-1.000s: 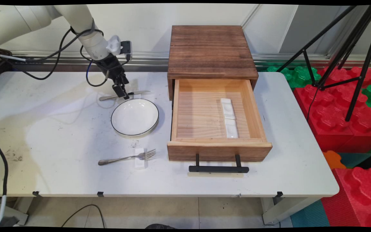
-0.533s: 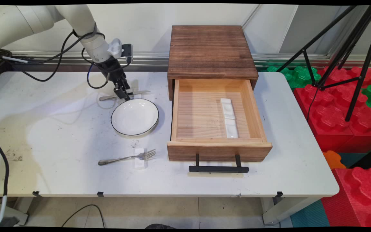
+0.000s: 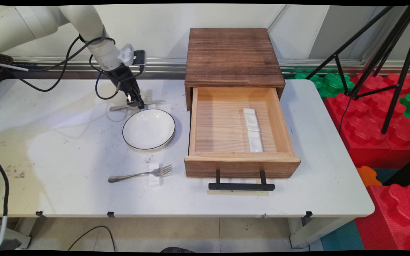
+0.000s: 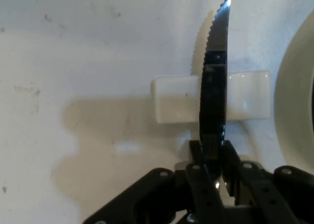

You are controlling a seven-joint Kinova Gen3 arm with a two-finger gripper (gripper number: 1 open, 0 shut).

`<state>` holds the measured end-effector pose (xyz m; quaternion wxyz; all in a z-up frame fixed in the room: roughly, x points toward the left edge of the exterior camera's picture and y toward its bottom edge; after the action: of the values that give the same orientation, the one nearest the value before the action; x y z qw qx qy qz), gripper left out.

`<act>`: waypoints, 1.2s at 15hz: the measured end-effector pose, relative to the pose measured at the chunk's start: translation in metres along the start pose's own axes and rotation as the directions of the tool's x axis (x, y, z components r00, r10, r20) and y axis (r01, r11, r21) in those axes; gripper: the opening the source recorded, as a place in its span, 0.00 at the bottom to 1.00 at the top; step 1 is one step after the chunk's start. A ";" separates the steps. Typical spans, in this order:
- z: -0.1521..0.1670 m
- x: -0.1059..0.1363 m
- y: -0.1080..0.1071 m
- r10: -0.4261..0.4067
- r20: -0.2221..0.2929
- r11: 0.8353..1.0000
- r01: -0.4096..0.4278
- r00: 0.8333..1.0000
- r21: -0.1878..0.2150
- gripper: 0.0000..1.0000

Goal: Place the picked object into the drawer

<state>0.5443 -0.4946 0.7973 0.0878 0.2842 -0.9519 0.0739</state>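
A table knife (image 3: 157, 102) lies behind the white black-rimmed plate (image 3: 149, 128), its serrated blade (image 4: 214, 86) propped on a small white rest (image 4: 171, 98). My gripper (image 3: 136, 103) is down at the knife's middle, just beyond the plate's far rim. In the hand view the two fingers (image 4: 196, 172) press against both sides of the blade, so the gripper (image 4: 212, 160) is shut on the knife. The plate's edge (image 4: 294, 101) shows at the right of that view. The knife still rests on the table and the rest.
A wooden box (image 3: 231, 57) stands at the back with its drawer (image 3: 226, 124) pulled open, a long white rest (image 3: 254, 129) inside it. A fork (image 3: 139, 174) lies on another white rest near the front edge. Black tripod legs (image 3: 386, 53) and foam blocks stand to the right.
The hand has come down slightly and settled at the knife. Knife, plate and fork have not moved.
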 end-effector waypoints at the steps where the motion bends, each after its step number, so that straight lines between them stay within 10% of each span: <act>1: -0.001 0.001 0.000 0.003 -0.001 1.000 -0.003 1.000 0.000 0.00; 18: -0.106 -0.030 0.023 -0.033 -0.102 0.994 0.043 0.994 0.099 0.00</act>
<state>0.5688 -0.4395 0.8917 0.1226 0.3023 -0.9357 0.1343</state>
